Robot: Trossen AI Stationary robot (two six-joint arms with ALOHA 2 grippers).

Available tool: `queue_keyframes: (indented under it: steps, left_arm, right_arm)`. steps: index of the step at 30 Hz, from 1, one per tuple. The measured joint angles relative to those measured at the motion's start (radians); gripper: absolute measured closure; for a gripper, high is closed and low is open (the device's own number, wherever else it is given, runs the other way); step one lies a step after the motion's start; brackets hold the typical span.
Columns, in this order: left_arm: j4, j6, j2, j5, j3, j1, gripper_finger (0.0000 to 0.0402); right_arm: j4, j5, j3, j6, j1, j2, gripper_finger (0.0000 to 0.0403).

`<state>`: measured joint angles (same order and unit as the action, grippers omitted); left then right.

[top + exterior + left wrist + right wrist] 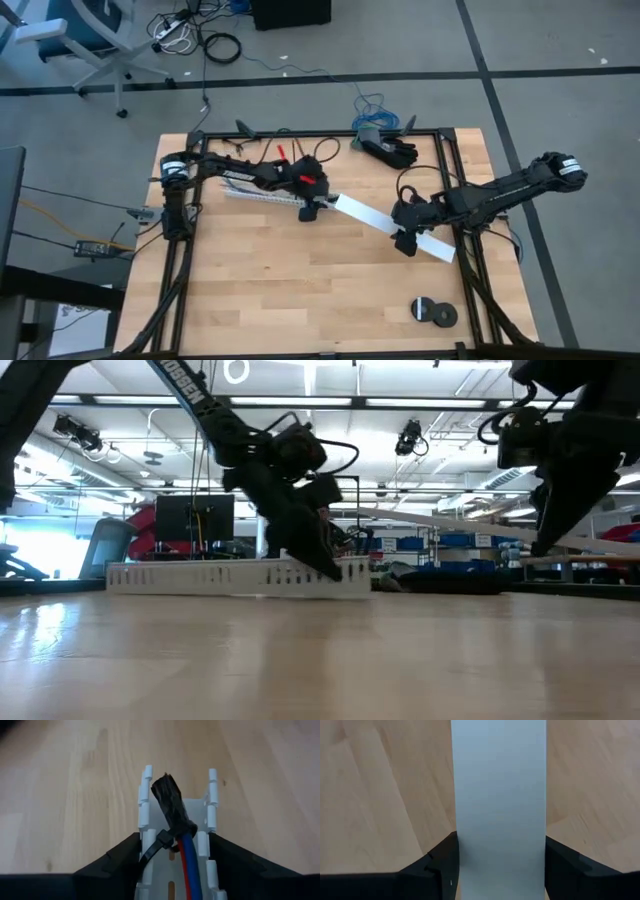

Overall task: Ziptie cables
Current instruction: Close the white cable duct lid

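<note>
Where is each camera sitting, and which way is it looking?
High view: above the table, looking straight down; both arms show.
Low view: at table-top height, looking across into the room; arms come down from above.
Left wrist view: on the left arm, looking past its fingers at the white slotted channel holding the cables and a ziptie.
Right wrist view: on the right arm, its fingers flanking a white flat strip.
Shared: high and low views both show the channel.
</note>
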<state>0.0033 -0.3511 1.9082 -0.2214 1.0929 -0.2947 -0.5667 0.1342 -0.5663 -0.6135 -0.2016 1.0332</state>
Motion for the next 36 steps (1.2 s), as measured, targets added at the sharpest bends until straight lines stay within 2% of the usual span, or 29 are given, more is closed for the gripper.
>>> queue_keyframes:
  steps: [4,9,11,16,21,28,33,36]
  left_arm:
    - [0.002,-0.024,-0.027,-0.026,-0.051,0.0,0.0178]
    - [-0.046,-0.078,-0.029,-0.18,-0.071,0.004,0.0178]
    - [-0.051,-0.085,-0.029,-0.204,-0.071,0.01,0.0178]
    - [-0.049,-0.085,-0.029,-0.184,-0.07,0.008,0.0178]
    - [-0.052,-0.085,-0.03,-0.156,-0.069,0.01,0.0178]
    - [-0.052,-0.083,-0.03,-0.143,-0.068,0.021,0.0178]
    - [-0.053,-0.08,-0.03,-0.134,-0.068,0.022,0.0178]
    - [-0.052,-0.078,-0.03,-0.128,-0.068,0.023,0.0178]
  right_arm:
    - [0.026,-0.005,0.0,0.021,0.015,0.004,0.019]
    - [0.108,-0.071,0.0,0.036,0.053,0.045,0.019]
    - [0.139,-0.101,0.0,0.05,0.067,0.081,0.019]
    - [0.229,-0.185,0.0,0.091,0.087,0.201,0.0189]
    - [0.289,-0.215,0.0,0.102,0.093,0.266,0.0188]
    - [0.279,-0.239,0.0,0.102,0.131,0.294,0.0187]
    - [0.282,-0.2,-0.004,0.119,0.145,0.281,0.0187]
    - [0.271,-0.218,-0.004,0.119,0.153,0.29,0.0186]
